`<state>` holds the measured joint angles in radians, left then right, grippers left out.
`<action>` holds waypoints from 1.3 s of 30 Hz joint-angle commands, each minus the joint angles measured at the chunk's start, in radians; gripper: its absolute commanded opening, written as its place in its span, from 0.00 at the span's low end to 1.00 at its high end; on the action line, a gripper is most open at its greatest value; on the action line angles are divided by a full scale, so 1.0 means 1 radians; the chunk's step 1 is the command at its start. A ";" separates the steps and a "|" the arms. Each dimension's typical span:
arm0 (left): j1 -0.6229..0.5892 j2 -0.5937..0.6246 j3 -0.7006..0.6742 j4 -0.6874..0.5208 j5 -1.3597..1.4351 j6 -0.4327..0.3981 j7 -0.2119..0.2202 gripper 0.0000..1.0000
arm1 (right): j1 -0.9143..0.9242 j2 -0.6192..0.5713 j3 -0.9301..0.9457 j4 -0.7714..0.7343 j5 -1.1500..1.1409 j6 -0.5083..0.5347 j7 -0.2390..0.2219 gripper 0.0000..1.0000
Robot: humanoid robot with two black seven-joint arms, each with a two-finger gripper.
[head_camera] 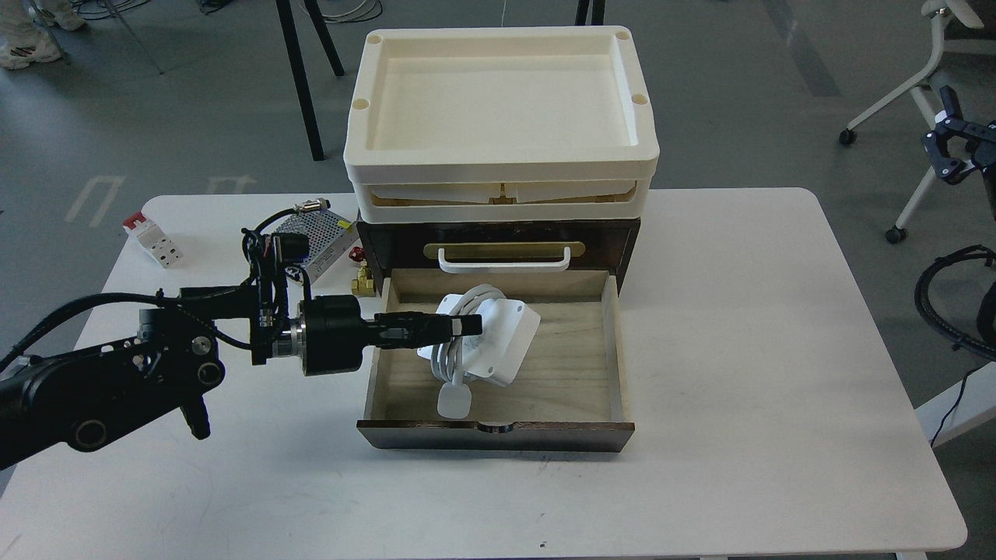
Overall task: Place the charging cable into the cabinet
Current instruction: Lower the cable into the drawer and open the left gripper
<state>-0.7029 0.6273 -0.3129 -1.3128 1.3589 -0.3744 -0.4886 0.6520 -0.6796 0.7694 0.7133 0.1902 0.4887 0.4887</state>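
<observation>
The cabinet is a dark brown wooden box at the table's middle, with cream trays stacked on it. Its pale wood drawer is pulled open toward me. My left gripper reaches in from the left over the drawer's left wall and is shut on the charging cable. The white block hangs tilted inside the drawer, cord bundled across it, the white plug dangling toward the drawer floor. My right gripper is out of view.
A silver perforated metal box and small brass fittings lie left of the cabinet. A small white block with a red end sits at the table's far left. A white handle is above the drawer.
</observation>
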 commanded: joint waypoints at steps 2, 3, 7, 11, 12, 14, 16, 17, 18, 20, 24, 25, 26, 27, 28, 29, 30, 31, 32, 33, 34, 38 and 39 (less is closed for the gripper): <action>-0.003 -0.041 -0.002 0.062 0.003 0.008 0.000 0.00 | -0.002 0.002 -0.001 -0.001 0.000 0.000 0.000 1.00; -0.003 -0.053 -0.005 0.087 0.002 0.009 0.000 0.00 | -0.002 0.002 0.001 0.000 0.000 0.000 0.000 1.00; -0.004 -0.100 -0.005 0.141 0.003 0.011 0.000 0.00 | -0.003 0.002 0.001 -0.001 0.000 0.000 0.000 1.00; -0.003 -0.118 -0.002 0.164 0.003 0.020 0.000 0.00 | -0.003 0.000 0.001 0.000 0.000 0.000 0.000 1.00; -0.003 -0.120 0.000 0.167 0.005 0.026 0.000 0.00 | -0.003 0.000 0.001 0.000 0.000 0.000 0.000 1.00; -0.003 -0.120 0.000 0.167 0.020 0.032 0.000 0.03 | -0.008 0.000 0.002 0.000 0.000 0.000 0.000 1.00; -0.003 -0.120 -0.002 0.165 0.025 0.028 0.000 0.10 | -0.009 0.000 0.002 0.000 0.000 0.000 0.000 1.00; -0.001 -0.120 -0.002 0.165 0.025 0.028 0.000 0.15 | -0.009 0.000 0.002 0.000 0.000 0.000 0.000 1.00; -0.001 -0.120 -0.002 0.165 0.023 0.029 0.000 0.27 | -0.011 0.000 0.002 0.000 0.000 0.000 0.000 1.00; -0.001 -0.121 -0.002 0.165 0.023 0.028 0.000 0.43 | -0.015 0.002 0.002 0.002 0.002 0.000 0.000 1.00; -0.001 -0.129 -0.002 0.165 0.022 0.023 0.000 0.61 | -0.015 0.000 0.002 0.002 0.002 0.000 0.000 1.00; -0.001 -0.129 -0.002 0.165 0.020 0.023 0.000 0.63 | -0.015 0.000 0.002 0.002 0.002 0.000 0.000 1.00; -0.001 -0.129 -0.003 0.165 0.019 0.025 0.000 0.68 | -0.015 0.000 0.002 0.002 0.002 0.000 0.000 1.00; 0.000 -0.132 -0.008 0.165 0.016 0.028 0.000 0.75 | -0.017 0.000 0.002 0.005 0.002 0.000 0.000 1.00; 0.000 -0.136 -0.014 0.161 0.014 0.025 0.000 0.79 | -0.018 0.000 0.002 0.006 0.002 0.000 0.000 1.00; 0.002 -0.142 -0.015 0.155 0.013 0.026 0.000 0.81 | -0.020 0.000 0.004 0.009 0.003 0.000 0.000 1.00; 0.003 -0.133 -0.023 0.152 0.013 0.028 0.000 0.82 | -0.020 0.002 0.008 0.012 0.006 0.000 0.000 1.00; 0.005 -0.120 -0.038 0.147 0.009 0.020 0.000 0.83 | -0.020 0.002 0.023 0.012 0.009 0.000 0.000 1.00; 0.011 -0.097 -0.063 0.142 0.000 0.017 0.000 0.83 | -0.020 0.009 0.040 0.009 0.008 0.000 0.000 1.00; 0.020 -0.051 -0.089 0.133 -0.018 0.012 0.000 0.83 | -0.018 0.014 0.060 0.008 0.006 0.000 0.000 1.00; 0.034 -0.013 -0.106 0.129 -0.038 0.009 0.000 0.83 | -0.012 0.014 0.074 0.008 0.006 0.000 0.000 1.00; 0.080 0.135 -0.126 0.121 -0.159 -0.026 0.000 0.83 | 0.020 0.012 0.077 0.002 0.002 0.000 0.000 1.00; 0.086 0.185 -0.127 0.124 -0.190 -0.050 0.000 0.83 | 0.035 0.014 0.073 0.002 0.002 0.000 0.000 1.00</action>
<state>-0.6392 0.6914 -0.4325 -1.1882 1.2552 -0.3787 -0.4887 0.6542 -0.6673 0.8464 0.7167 0.1945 0.4887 0.4887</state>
